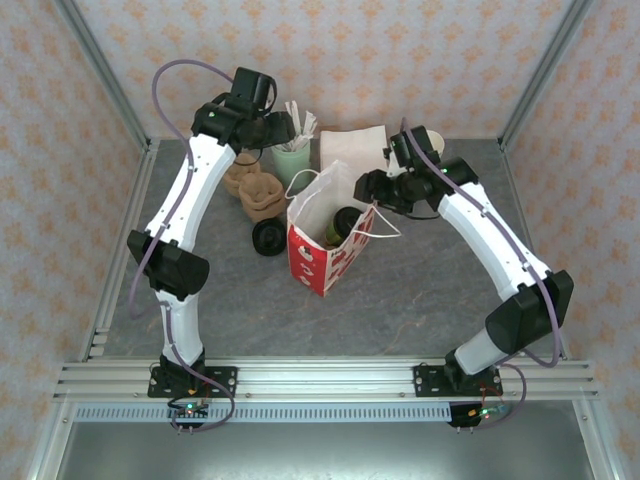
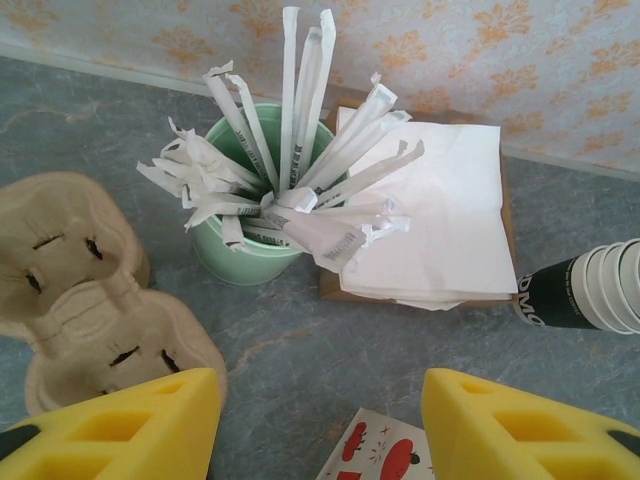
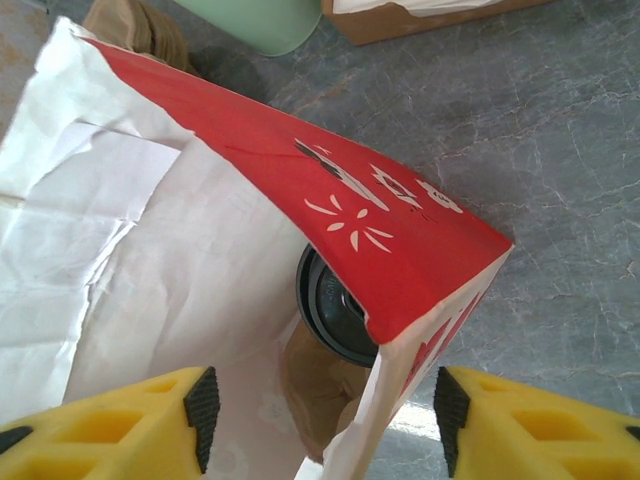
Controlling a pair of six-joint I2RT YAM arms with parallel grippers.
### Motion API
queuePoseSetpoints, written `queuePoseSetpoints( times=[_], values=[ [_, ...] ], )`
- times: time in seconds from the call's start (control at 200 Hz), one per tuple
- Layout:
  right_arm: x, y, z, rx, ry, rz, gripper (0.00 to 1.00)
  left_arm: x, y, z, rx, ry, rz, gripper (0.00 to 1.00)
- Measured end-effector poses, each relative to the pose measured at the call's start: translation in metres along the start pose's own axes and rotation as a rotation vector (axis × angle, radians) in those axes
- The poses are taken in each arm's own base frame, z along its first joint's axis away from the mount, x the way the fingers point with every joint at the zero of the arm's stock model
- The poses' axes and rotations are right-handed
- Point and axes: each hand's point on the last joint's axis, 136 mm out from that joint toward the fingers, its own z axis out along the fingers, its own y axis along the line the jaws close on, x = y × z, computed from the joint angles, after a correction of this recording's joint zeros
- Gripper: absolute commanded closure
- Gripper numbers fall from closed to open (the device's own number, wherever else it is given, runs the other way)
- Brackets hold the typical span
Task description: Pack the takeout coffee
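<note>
Coffee in the bag, right arm nearer
The takeout coffee [image 3: 328, 305] sits lid-up inside the red paper bag [image 3: 400, 230], just below the right gripper [image 3: 327, 400], jaws spread and empty (the left gripper [image 2: 320, 400], likewise spread, hovers well apart by the straw cup [image 2: 245, 255]).

Top view overlooks table [image 1: 420, 290]; close wrist views look down, sharing bag [image 3: 400, 230]

A green cup [image 2: 245, 250] stuffed with paper-wrapped straws [image 2: 300, 120] stands by the bench's [image 2: 300, 365] far edge. A stack of white napkins [image 2: 440, 190] sits just to its right and moulded pulp cup carriers [image 2: 80, 290] to its left. A loose black lid [image 1: 268, 237] lies nearer the middle.
</note>
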Motion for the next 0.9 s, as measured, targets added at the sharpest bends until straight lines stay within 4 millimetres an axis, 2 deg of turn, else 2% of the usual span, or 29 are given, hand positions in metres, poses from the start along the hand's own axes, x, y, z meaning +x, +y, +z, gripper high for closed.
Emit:
queuePoseSetpoints(
  times=[0.275, 0.365, 0.455, 0.656, 0.896],
  values=[
    [-0.005, 0.000, 0.006, 0.016, 0.015, -0.014, 0.71, 0.006, -0.012, -0.001, 0.070, 0.035, 0.042, 0.44],
    [-0.006, 0.001, 0.008, 0.016, 0.021, -0.039, 0.75, 0.014, -0.015, -0.001, 0.086, 0.058, 0.060, 0.43],
    [-0.006, 0.002, 0.009, 0.012, 0.033, -0.065, 0.85, 0.024, -0.020, -0.002, 0.100, 0.084, 0.078, 0.44],
    [-0.004, 0.010, 0.009, -0.014, 0.075, -0.112, 0.85, 0.037, -0.038, -0.005, 0.139, 0.107, 0.116, 0.43],
    [0.004, 0.015, 0.012, -0.040, 0.152, -0.145, 0.85, 0.040, -0.042, -0.006, 0.161, 0.120, 0.119, 0.42]
  ],
)
